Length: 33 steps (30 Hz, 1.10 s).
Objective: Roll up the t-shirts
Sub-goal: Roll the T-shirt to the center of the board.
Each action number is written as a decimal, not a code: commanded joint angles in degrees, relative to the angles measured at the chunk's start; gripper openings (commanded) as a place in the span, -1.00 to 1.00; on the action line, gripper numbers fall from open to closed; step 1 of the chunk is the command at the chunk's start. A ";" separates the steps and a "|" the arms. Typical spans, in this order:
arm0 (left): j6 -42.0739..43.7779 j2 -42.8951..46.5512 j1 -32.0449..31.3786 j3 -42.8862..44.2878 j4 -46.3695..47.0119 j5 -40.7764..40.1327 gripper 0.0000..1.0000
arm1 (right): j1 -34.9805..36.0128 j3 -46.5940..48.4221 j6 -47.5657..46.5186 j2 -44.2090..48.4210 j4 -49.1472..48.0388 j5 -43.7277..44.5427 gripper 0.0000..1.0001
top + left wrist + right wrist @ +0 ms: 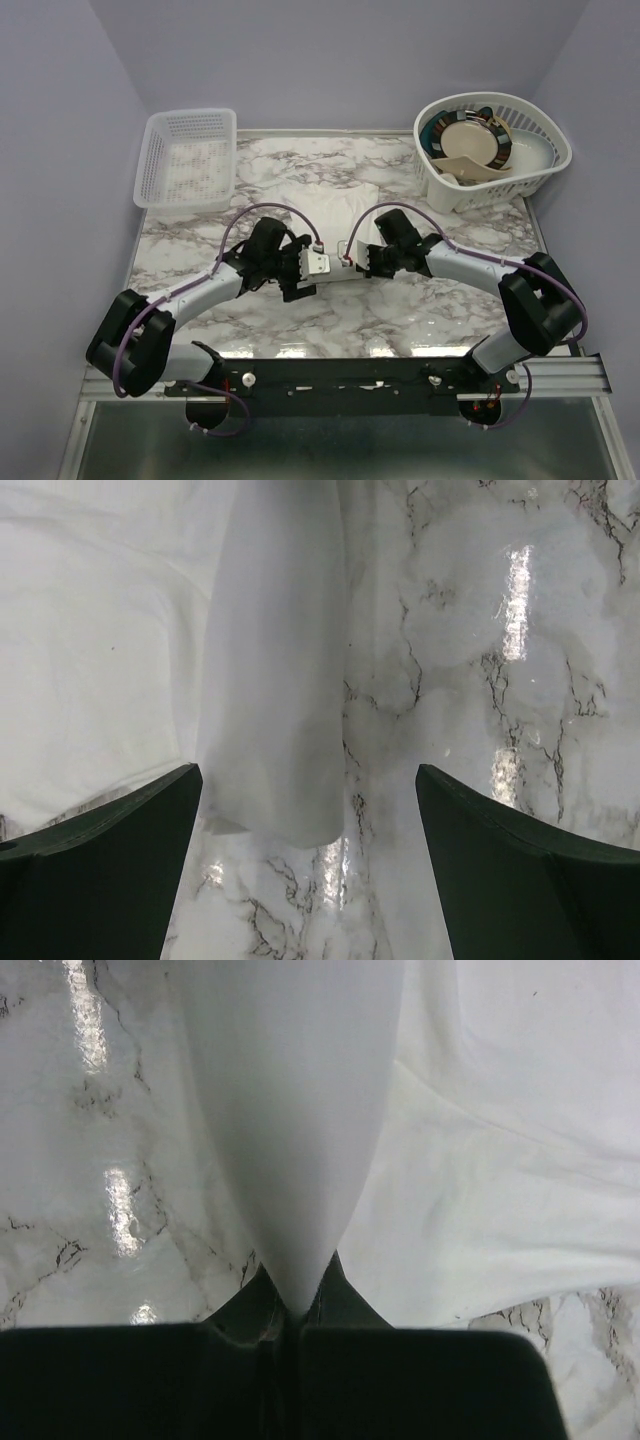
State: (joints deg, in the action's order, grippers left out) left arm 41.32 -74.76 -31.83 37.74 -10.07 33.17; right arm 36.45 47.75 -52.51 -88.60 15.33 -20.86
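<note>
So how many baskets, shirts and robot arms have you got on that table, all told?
Baskets: 2, the left basket and the right basket, which holds dishes
T-shirts: 1 in view, the white t-shirt
Robot arms: 2, the left arm and the right arm
Total: 5, dishes not counted

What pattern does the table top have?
The table is white marble with grey veins; left wrist view.

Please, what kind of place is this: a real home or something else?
Probably a robot test booth imitating a household, not a real home: plain walls closely enclose a marble-pattern table, which carries a white t-shirt and a basket of dishes.
</note>
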 commanded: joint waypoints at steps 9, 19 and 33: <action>9.30 -1.70 -4.81 -4.77 12.26 -9.26 0.82 | 0.29 -0.20 1.89 1.15 1.54 -2.43 -0.98; 13.96 -4.34 -5.87 -5.04 14.11 -11.11 0.37 | 0.29 0.42 2.59 0.53 1.89 -3.04 -0.98; 13.09 -5.48 -4.64 5.58 -8.46 0.82 -1.00 | -1.02 5.33 0.40 -2.19 15.74 -8.74 -0.98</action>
State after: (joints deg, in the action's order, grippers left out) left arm 56.03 -79.88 -37.43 37.91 -5.91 24.82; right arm 36.29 48.66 -50.61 -88.73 19.79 -23.35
